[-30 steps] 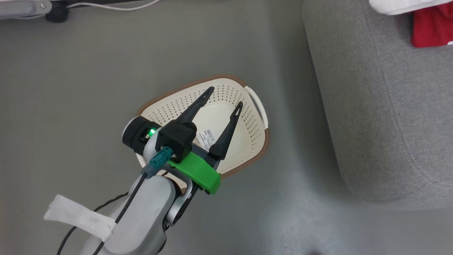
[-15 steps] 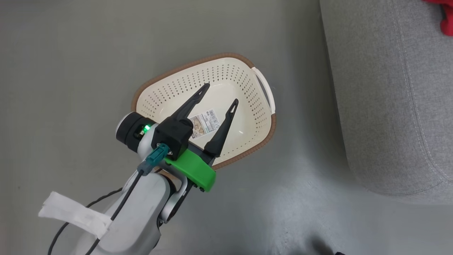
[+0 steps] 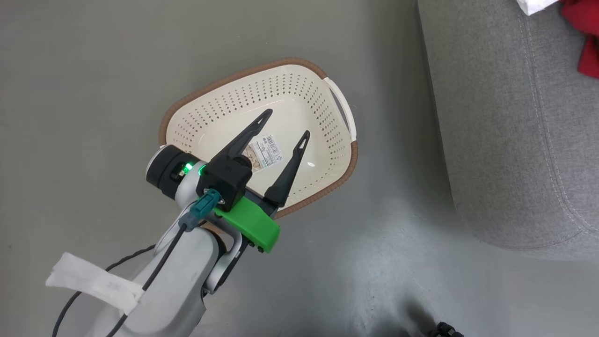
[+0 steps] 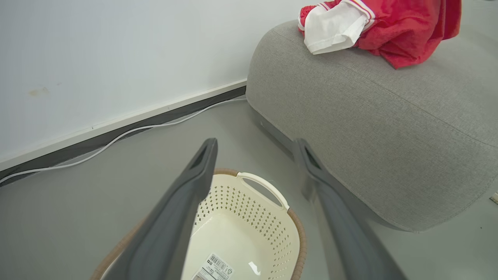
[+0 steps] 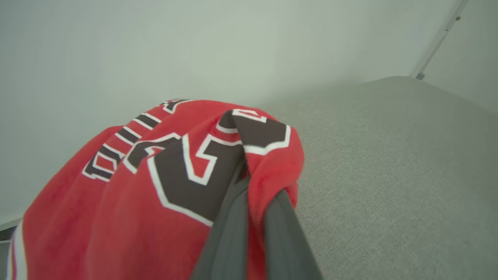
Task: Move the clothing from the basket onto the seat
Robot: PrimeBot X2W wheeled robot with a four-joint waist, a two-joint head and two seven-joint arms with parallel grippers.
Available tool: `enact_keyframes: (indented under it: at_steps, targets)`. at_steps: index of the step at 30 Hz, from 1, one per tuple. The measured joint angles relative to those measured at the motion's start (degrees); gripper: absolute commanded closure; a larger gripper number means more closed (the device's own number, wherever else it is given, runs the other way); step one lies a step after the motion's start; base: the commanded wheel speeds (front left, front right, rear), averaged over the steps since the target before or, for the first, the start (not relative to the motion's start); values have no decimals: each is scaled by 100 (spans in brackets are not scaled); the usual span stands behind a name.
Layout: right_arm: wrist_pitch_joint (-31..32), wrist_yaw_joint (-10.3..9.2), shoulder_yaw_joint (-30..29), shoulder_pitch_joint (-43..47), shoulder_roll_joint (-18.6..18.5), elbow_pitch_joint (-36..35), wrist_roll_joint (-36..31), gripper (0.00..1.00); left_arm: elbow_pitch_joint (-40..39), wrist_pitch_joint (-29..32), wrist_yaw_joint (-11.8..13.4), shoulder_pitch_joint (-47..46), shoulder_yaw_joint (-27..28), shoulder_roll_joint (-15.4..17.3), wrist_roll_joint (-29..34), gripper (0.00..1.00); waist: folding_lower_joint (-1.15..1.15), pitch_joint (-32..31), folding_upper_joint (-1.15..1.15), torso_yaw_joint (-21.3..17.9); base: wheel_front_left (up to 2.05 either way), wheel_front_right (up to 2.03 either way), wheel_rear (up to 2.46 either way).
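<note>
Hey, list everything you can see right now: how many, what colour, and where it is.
basket: one, cream with brown rim, on the floor, no clothes inside
label: one, white paper, on the basket's bottom
seat: one, grey, right of the basket in the head view
clothing: piece count unclear, red with white trim, on the seat
cable: one, white, along the wall's foot
left claw: one, dark, open above the basket
right claw: one, dark, shut on red lettered clothing
</note>
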Motion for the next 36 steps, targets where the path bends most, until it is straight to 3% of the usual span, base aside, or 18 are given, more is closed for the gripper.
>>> enact_keyframes:
  at_steps: [6,8,9,10,20,36]
  targets:
    - [-123,-7,-35,227,93,263,38,100,-1,23,0,-1,3,14,0,0,0,23,0,-15,0,0,0]
    - [-202,-7,-34,227,137,276,38,64,-1,24,0,-1,4,19,0,0,0,27,0,-21,0,0,0]
    - [-232,-7,-30,229,157,283,38,38,-1,24,0,-1,8,20,0,0,0,27,0,-26,0,0,0]
    - [-261,-7,-29,230,175,292,38,0,0,23,0,-1,11,21,0,0,0,25,0,-31,0,0,0]
    - [-520,113,96,494,396,339,37,0,26,-20,12,4,121,77,-3,0,0,-73,0,-223,0,0,0]
    - [-708,260,-44,1035,386,346,47,0,325,-224,58,241,196,57,-260,0,-1,-571,0,-673,0,0,0]
